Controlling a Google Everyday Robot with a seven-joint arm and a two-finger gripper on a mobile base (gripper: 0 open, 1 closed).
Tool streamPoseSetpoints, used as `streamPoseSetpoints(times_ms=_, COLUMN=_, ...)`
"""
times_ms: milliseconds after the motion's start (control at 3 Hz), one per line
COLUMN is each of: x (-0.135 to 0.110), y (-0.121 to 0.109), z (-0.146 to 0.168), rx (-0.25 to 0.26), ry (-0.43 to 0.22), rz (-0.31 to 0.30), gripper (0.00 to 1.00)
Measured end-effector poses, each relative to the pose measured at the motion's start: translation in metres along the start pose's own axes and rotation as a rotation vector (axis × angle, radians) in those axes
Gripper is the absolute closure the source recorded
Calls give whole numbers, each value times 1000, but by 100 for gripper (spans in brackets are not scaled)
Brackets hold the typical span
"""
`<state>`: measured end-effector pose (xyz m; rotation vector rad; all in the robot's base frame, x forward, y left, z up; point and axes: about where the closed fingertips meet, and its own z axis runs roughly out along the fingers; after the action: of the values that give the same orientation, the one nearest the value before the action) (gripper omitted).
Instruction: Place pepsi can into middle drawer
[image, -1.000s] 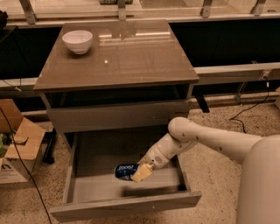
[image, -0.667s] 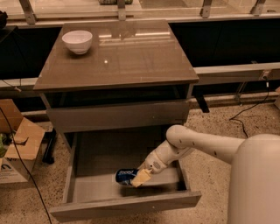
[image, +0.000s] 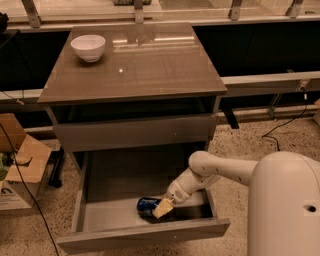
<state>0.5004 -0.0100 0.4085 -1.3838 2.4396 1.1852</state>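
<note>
The pepsi can (image: 147, 204) is a small blue can lying on its side on the floor of the pulled-out middle drawer (image: 145, 236), near its front wall. My gripper (image: 162, 207) reaches down into the drawer from the right on a white arm, and its pale fingers are opening at the right end of the can. The can's right part is hidden by the fingers. The flat drawer front (image: 132, 132) above is shut.
A white bowl (image: 88, 47) stands at the back left of the cabinet top (image: 150, 65). A cardboard box (image: 20, 165) sits on the floor to the left. Cables run along the speckled floor at right. My white body (image: 285, 205) fills the lower right.
My gripper has carried the can lower and further toward the drawer's front, down to the drawer floor. The arm has folded lower with it.
</note>
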Motion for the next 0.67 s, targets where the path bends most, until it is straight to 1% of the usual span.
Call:
streamPoseSetpoints(times_ms=333, x=4, y=-7, z=4, rx=58, ry=30, rz=33, gripper=32)
streamPoseSetpoints(times_ms=667, x=-4, y=-3, z=-2, rx=82, ry=15, rz=32, gripper=9)
